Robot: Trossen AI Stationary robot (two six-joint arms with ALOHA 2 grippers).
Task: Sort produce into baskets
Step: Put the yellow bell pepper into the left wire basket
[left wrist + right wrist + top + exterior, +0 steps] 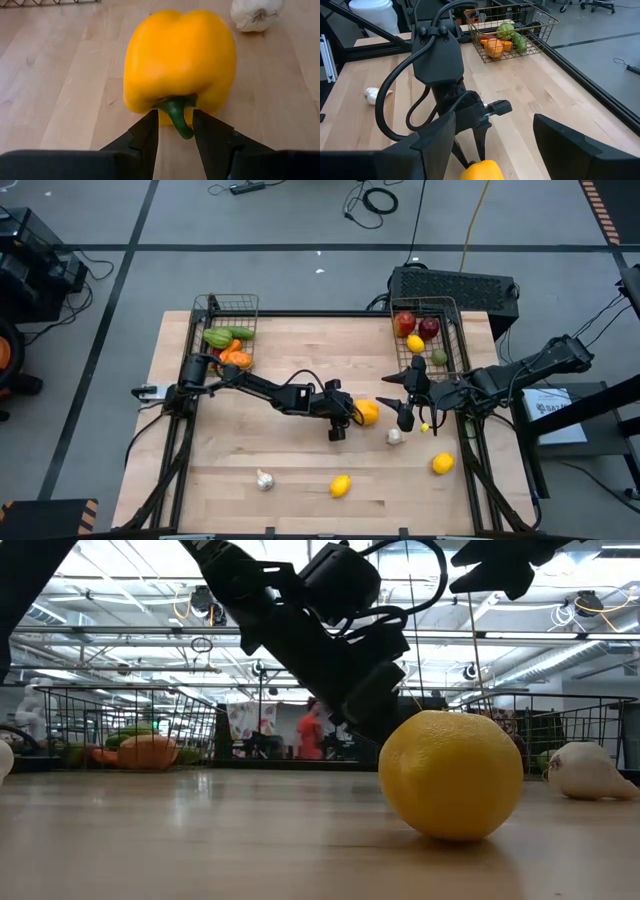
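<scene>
Pepper: the yellow pepper lies on the table near its middle, on its side, with the green stem pointing at the left gripper.
Left gripper: its two fingers stand a little apart on both sides of the stem; they look close to it, but I cannot tell if they already press it. It holds nothing clearly.
Right gripper: the right gripper hangs well above the pepper's height, on the side of the right basket, with the fingers wide apart and empty.
Handling: the pepper is probably light and hollow, with smooth waxy skin that may slip. The stem is thin and curved; I judge it may bend or break, so a hold at its thick base, or across the body, seems safer.
Baskets: the left basket already has green and orange vegetables; the right basket has apples and a lemon. Both stand at the far corners, but only the left one is well apart from the pepper.
Open room: the way from the pepper to the left basket is bare wood. A garlic lies near the pepper; two lemons and another garlic lie nearer the front edge.
Risk: the right gripper hangs well above the left one, off to its right, so the lift should keep clear of it.
</scene>
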